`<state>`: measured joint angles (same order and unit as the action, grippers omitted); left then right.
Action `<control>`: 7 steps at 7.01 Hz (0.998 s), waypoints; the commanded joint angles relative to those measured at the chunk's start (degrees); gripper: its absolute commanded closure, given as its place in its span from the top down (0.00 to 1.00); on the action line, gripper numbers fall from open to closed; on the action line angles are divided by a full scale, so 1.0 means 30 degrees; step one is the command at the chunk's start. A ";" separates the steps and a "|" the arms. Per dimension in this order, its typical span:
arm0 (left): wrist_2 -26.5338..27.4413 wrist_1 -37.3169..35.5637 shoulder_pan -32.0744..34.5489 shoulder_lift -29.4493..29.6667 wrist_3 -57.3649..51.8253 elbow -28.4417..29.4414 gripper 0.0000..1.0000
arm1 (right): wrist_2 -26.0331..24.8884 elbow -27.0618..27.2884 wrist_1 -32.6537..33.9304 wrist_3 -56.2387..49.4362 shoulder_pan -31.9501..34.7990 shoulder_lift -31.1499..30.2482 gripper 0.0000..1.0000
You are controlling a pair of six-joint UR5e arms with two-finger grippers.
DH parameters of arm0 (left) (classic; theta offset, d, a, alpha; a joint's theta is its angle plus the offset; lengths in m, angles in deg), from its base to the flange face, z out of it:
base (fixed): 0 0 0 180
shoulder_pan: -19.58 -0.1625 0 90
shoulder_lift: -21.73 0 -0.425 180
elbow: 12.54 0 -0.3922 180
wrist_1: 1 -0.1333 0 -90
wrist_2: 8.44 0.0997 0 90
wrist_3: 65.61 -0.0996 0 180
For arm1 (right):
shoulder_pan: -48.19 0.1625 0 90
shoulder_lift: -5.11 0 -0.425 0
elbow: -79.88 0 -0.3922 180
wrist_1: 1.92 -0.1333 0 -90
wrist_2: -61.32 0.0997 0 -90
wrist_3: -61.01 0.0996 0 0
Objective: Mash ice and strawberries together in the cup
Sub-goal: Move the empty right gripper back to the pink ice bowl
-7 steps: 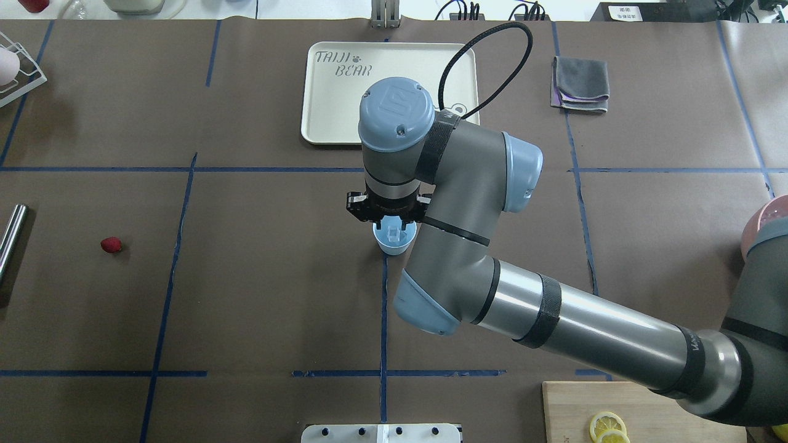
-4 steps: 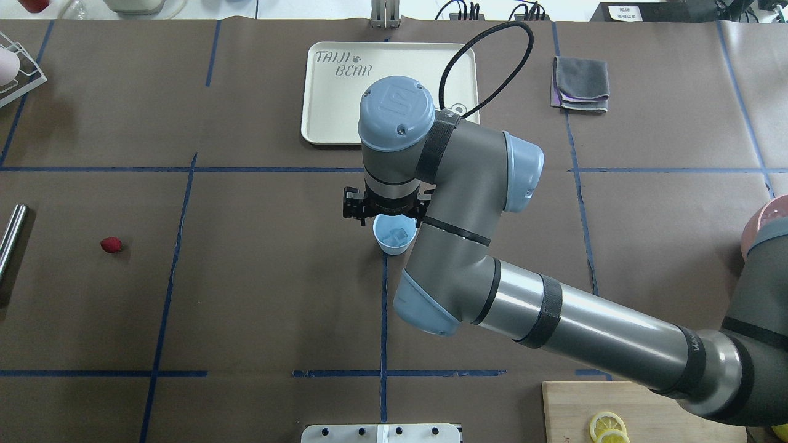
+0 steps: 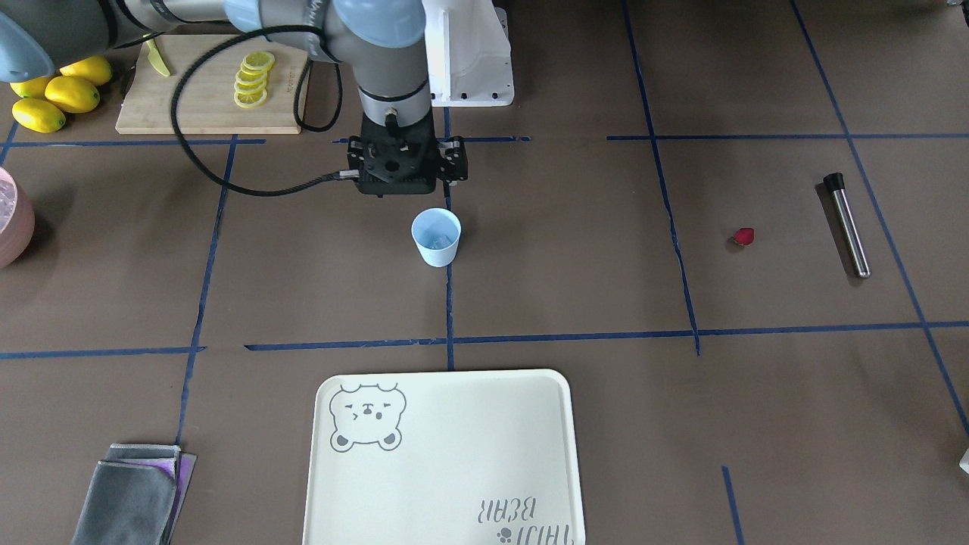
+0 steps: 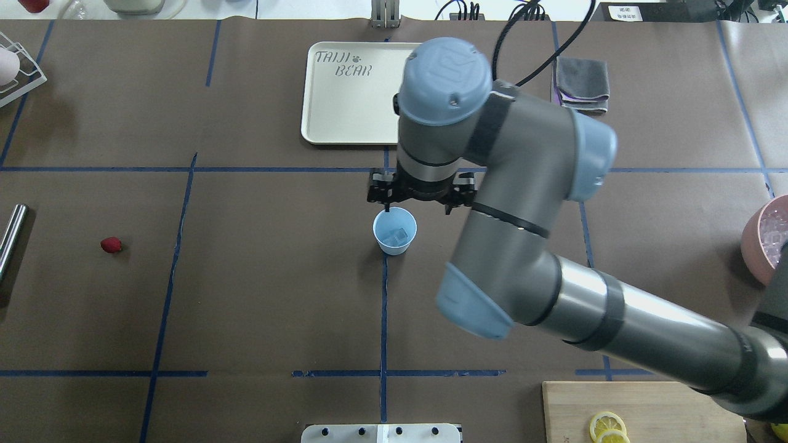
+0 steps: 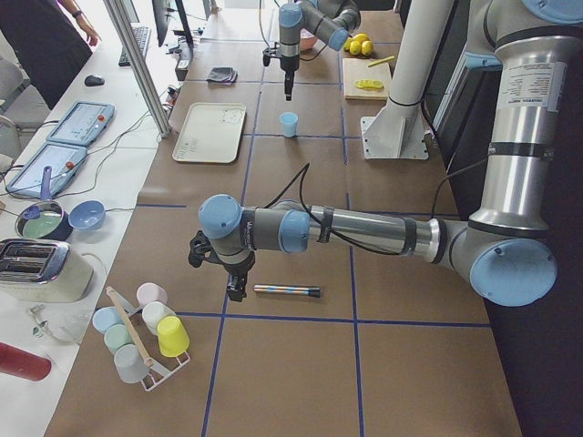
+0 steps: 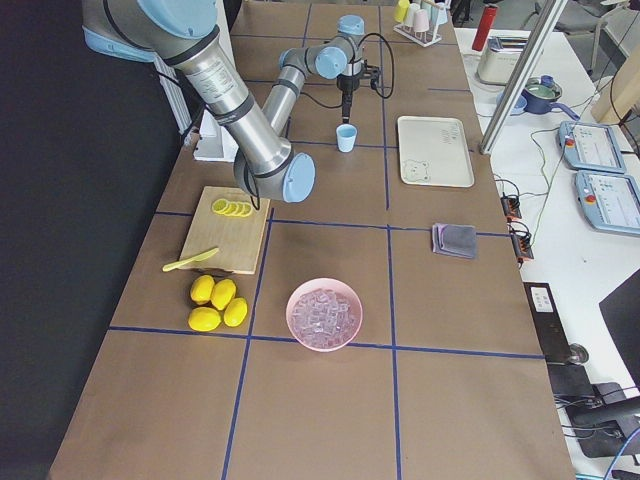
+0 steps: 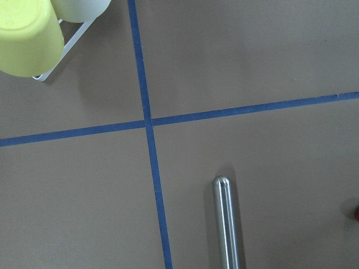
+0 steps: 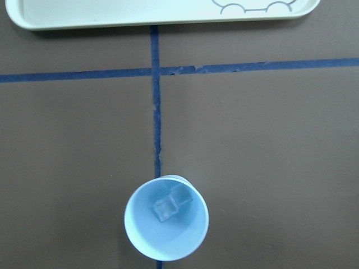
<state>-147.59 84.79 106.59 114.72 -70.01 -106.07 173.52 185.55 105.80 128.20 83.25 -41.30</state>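
Brown tabletop (image 4: 258, 295) carried one cup (image 4: 394, 241) holding two ice cubes (image 8: 166, 208), one strawberry (image 4: 111, 245) well apart from it, and one tray (image 4: 345, 111) lettered "TAIJI BEAR". My right hand (image 4: 417, 209) hung spread and empty near the cup; whether my left hand (image 5: 235, 287) was spread I couldn't tell.

I see the right tool (image 4: 420, 195) lifted out of the cup (image 4: 394, 232), now just beyond its rim and higher; the ice cube (image 4: 397, 234) lies uncovered inside it.
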 commanded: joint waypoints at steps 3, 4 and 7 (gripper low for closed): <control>-0.0023 0.0029 0.0000 -0.0001 0.0000 -0.0170 1.00 | 0.1622 0.6727 0.2270 -0.6440 0.5675 -0.8124 0.99; -0.0023 0.0000 0.0000 -0.0001 0.0058 -0.0286 1.00 | 0.1538 0.6787 0.1805 -0.9329 0.6876 -1.0318 0.99; -0.0023 0.0000 0.0000 -0.0001 0.0058 -0.0346 1.00 | 0.4425 0.5857 -0.1615 -1.5144 1.1474 -1.5279 0.99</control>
<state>-147.65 84.78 106.59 114.72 -69.86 -107.03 182.95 204.81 105.31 89.04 112.53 -81.75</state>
